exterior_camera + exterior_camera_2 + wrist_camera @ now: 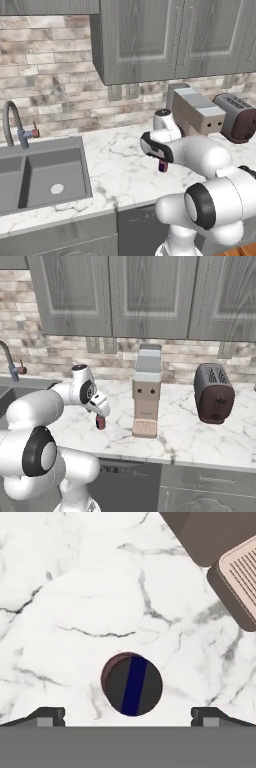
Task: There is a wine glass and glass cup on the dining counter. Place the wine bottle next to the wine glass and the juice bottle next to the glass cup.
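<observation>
End effector (128, 714), wide open and empty, hovers above the juice bottle (132, 684) on the brick-backed table (115, 170); neither bottle delivered yet.

Marble worktop (115, 170) backed by a brick wall (55, 75), grey cabinets (170, 40) above. Grey sink (42, 172) sunk into the worktop at left, curved tap (12, 122) behind it. White robot arm (200, 165) rising from lower right, bent over the worktop. Small dark-red juice bottle (163, 166) standing upright on the marble just under the arm's dark wrist, partly hidden by it. Coffee machine (197, 112) at the back right, dark toaster (236, 117) just beside it on the right. Three wall sockets (123, 91) above the worktop.
</observation>
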Robot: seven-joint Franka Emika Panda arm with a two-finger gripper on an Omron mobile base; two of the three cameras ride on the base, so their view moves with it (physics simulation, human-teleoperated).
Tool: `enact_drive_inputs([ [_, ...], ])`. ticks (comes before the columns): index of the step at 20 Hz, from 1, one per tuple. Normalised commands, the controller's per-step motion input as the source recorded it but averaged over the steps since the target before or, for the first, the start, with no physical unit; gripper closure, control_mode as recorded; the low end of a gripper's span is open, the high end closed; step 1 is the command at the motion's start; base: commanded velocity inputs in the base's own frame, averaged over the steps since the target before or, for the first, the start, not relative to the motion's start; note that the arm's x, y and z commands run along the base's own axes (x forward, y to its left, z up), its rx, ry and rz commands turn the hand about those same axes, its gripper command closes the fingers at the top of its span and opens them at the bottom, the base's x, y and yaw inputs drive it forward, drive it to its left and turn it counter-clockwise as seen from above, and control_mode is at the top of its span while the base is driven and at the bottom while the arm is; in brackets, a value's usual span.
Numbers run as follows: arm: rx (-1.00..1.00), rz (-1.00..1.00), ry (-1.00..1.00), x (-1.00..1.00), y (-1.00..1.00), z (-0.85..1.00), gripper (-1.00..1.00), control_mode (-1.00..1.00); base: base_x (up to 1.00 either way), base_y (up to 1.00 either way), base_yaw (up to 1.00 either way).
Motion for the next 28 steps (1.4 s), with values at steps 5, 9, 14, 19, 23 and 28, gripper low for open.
enact_drive_inputs([
  [5,0.0,0.0,0.0,0.27,0.0,-0.1,-1.0,-1.0,0.0,0.0,0.0],
  [9,0.01,0.0,0.04,0.25,-0.02,0.0,-1.0,-1.0,0.0,0.0,0.0],
  [14,0.01,0.0,0.04,0.18,0.0,0.0,-1.0,-1.0,0.0,0.0,0.0],
  [19,0.0,0.0,0.04,0.08,0.0,0.0,-1.0,-1.0,0.0,0.0,0.0],
  [23,0.01,0.0,0.05,0.0,0.0,-0.02,-1.0,-1.0,0.0,0.0,0.0],
  [28,0.01,0.0,0.03,-0.02,0.01,-0.03,-1.0,-1.0,0.0,0.0,0.0],
])
